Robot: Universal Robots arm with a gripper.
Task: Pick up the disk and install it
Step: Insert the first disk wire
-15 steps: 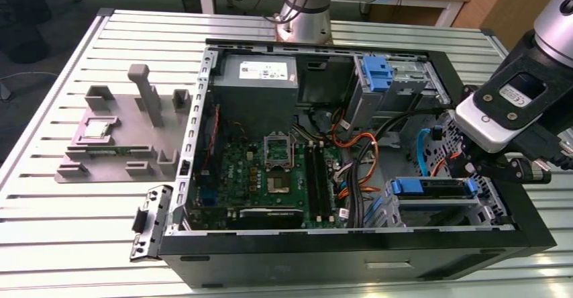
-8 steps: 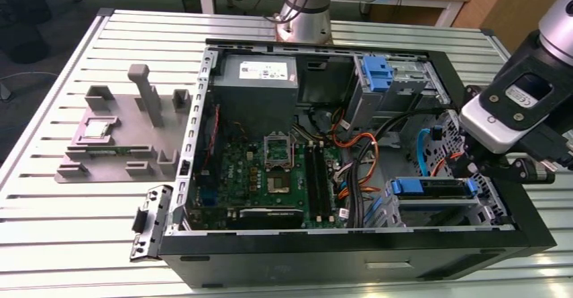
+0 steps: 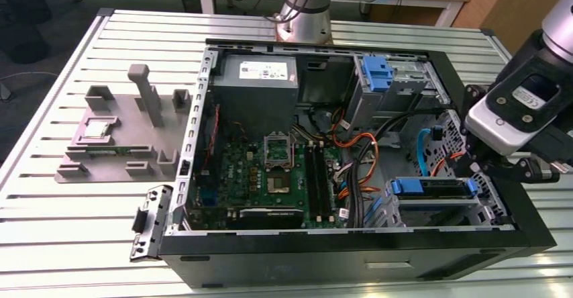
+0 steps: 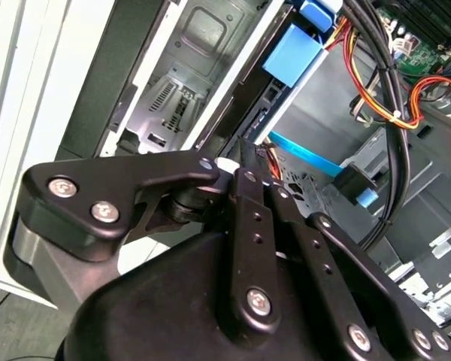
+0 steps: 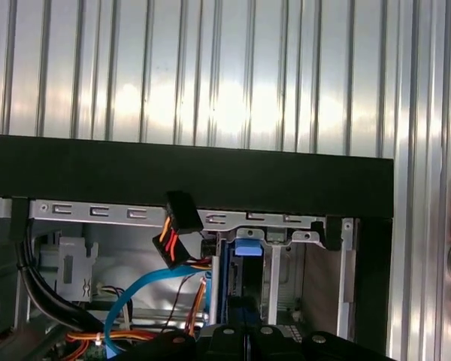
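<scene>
Flat black disk [image 3: 433, 188] in its blue carrier lies inside the black computer case [image 3: 358, 241], near the surface's front edge. The gripper [image 5: 244, 337], pressed together, is just beside it; a skewed push could jam it.

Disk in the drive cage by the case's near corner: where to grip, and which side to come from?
Take the disk by its exposed blue rail edge, pinching across its thin thickness. Come from above, through the case's open side. The drive cage walls in the disk's flat faces, and cables crowd the exterior view's left of it. That rail edge looks like the only free part.
</scene>
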